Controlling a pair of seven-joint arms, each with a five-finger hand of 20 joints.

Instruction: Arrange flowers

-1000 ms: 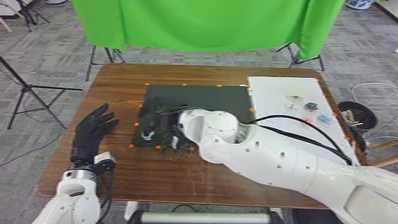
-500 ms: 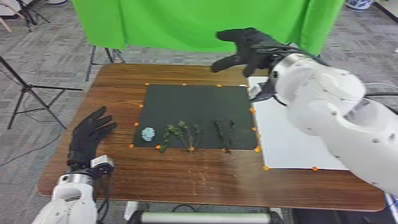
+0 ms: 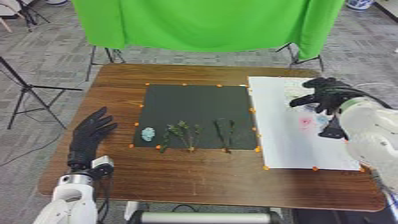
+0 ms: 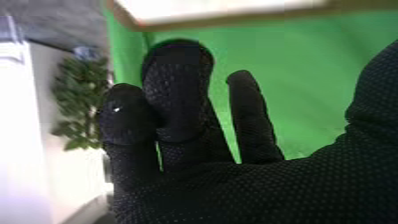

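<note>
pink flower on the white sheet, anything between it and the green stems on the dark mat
Only small orange dots at the edge of the dark mat lie between the pink flower and the green stems; nothing tall is visible. The right hand is farther back, off that line.

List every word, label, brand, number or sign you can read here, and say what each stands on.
None can be read: no legible text on the dark mat, the white sheet, the table or the green cloth. Any small marks on the arms are too small to read.
</note>
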